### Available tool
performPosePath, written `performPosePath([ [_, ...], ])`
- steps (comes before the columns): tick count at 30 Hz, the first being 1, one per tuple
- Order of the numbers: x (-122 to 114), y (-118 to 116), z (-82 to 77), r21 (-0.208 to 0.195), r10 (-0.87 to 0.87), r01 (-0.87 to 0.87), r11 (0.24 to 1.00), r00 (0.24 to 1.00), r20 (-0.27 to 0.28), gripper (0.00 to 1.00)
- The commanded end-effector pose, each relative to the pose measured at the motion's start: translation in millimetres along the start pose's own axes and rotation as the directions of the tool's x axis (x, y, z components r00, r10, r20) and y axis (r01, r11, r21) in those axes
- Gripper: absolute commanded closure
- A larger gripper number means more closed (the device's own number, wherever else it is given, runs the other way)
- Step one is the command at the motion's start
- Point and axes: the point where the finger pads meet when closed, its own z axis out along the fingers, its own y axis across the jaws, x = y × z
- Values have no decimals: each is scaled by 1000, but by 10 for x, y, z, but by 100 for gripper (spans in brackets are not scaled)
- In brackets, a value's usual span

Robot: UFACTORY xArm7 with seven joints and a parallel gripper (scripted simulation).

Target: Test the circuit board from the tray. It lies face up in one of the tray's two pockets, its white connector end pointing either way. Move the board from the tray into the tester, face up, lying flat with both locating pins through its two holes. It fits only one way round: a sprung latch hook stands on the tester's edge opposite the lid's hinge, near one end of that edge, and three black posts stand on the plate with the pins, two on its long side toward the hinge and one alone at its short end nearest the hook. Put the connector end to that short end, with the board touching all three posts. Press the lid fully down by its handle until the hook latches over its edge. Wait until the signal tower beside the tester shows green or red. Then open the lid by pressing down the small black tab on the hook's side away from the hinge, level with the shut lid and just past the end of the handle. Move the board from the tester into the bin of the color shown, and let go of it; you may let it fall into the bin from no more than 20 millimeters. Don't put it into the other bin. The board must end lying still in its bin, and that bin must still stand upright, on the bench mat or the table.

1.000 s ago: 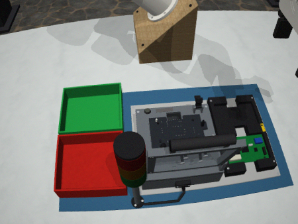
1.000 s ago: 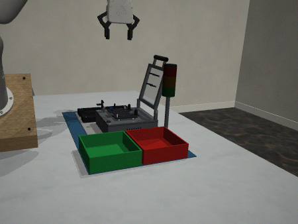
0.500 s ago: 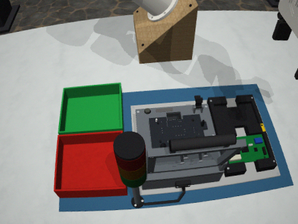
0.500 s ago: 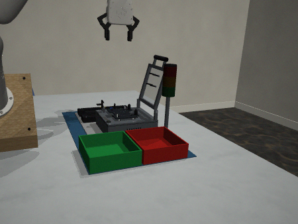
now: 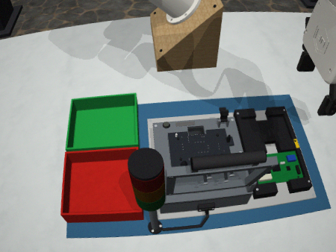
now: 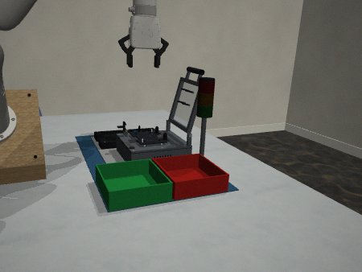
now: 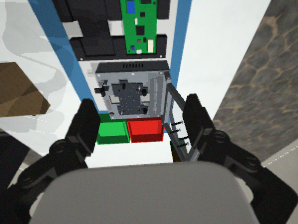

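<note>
Wooden pedestal block [image 5: 194, 41] on the white table [image 5: 33, 149]; beige wall [image 6: 241, 48], dark stone-patterned floor [image 6: 306, 161]

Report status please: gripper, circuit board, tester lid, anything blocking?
Gripper open, empty, high above the tester. Circuit board in tray pocket. Lid raised; nothing seen blocking.

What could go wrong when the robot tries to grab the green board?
The open gripper hangs high above the bench, holding nothing. The circuit board lies low in its black tray pocket, so the fingers might hit the pocket walls. The raised lid and signal tower stand tall nearby, so a careless sweep could bump them.
</note>
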Motion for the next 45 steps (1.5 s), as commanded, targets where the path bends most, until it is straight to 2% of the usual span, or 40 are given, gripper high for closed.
performPosePath([
  [1,16,15,265,-6,0,0,1000,1000,-5,0],
  [5,18,17,609,-6,0,0,1000,1000,-5,0],
  [7,18,17,609,-6,0,0,1000,1000,-5,0],
  [16,22,22,1357,-6,0,0,1000,1000,-5,0],
  [22,24,24,1704,-6,0,0,1000,1000,-5,0],
  [24,24,24,1704,-6,0,0,1000,1000,-5,0],
  [31,24,25,1871,-6,0,0,1000,1000,-5,0],
  [45,25,25,1882,-6,0,0,1000,1000,-5,0],
])
